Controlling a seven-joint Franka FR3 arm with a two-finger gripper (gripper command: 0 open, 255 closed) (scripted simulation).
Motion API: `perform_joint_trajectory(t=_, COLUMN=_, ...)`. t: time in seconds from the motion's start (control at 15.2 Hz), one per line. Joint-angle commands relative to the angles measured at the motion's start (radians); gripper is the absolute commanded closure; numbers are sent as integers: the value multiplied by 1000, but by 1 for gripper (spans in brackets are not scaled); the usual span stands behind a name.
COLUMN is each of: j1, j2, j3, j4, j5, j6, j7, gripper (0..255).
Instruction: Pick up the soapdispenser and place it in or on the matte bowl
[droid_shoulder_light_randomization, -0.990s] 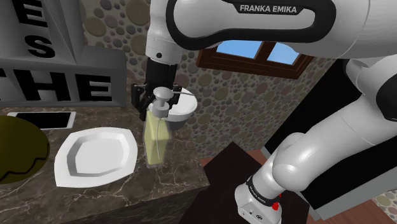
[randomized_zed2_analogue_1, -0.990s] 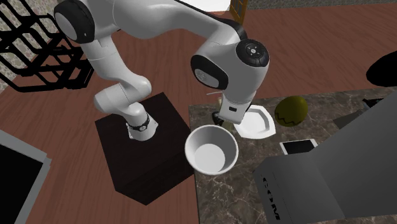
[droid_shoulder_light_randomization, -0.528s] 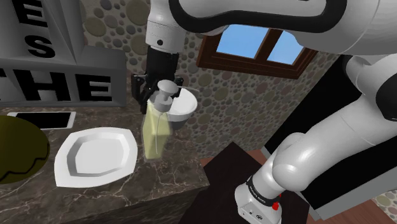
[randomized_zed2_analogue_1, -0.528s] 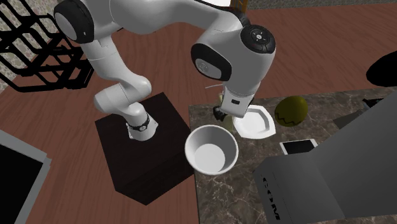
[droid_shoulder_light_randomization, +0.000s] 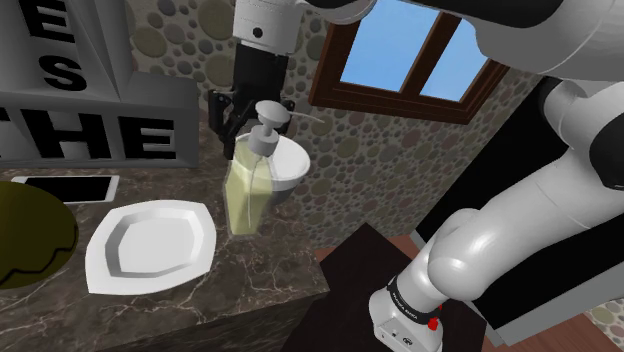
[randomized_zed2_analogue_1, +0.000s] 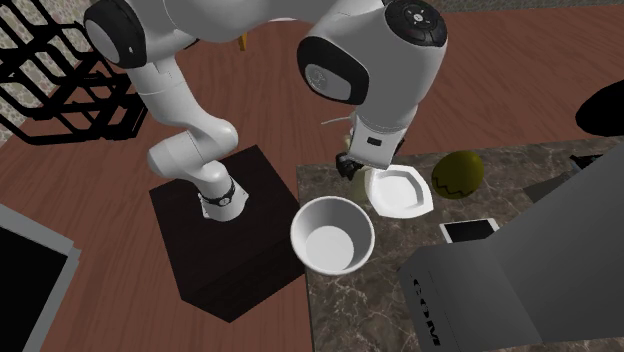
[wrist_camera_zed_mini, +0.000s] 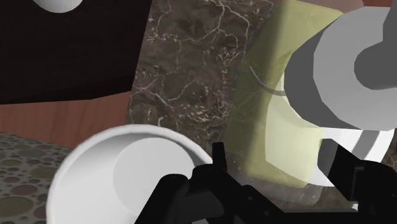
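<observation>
Higher now than a moment ago, the pale yellow soap dispenser with its grey pump (droid_shoulder_light_randomization: 248, 195) hangs above the dark marble worktop (droid_shoulder_light_randomization: 200, 300), clamped in my black pincer (droid_shoulder_light_randomization: 243, 112), near the white round bowl (randomized_zed2_analogue_1: 303, 228), not yet inside it.

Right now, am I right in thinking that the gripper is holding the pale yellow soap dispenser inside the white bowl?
Not quite: the soap dispenser is not inside the white bowl. The second exterior view shows the bowl with nothing in it, while the gripper holds the pale yellow dispenser beside it, by the white plate.
</observation>
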Motion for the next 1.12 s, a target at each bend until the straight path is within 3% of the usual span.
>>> perform_joint_trajectory(t=0.0, j1=-1, j2=8, j3=0, j4=35, j5=-4, j6=-28, j7=8, gripper=255)
perform_joint_trajectory(t=1.06, j1=-4, j2=76, j3=1, j4=319, j5=-28, j6=-242, j7=68, gripper=255)
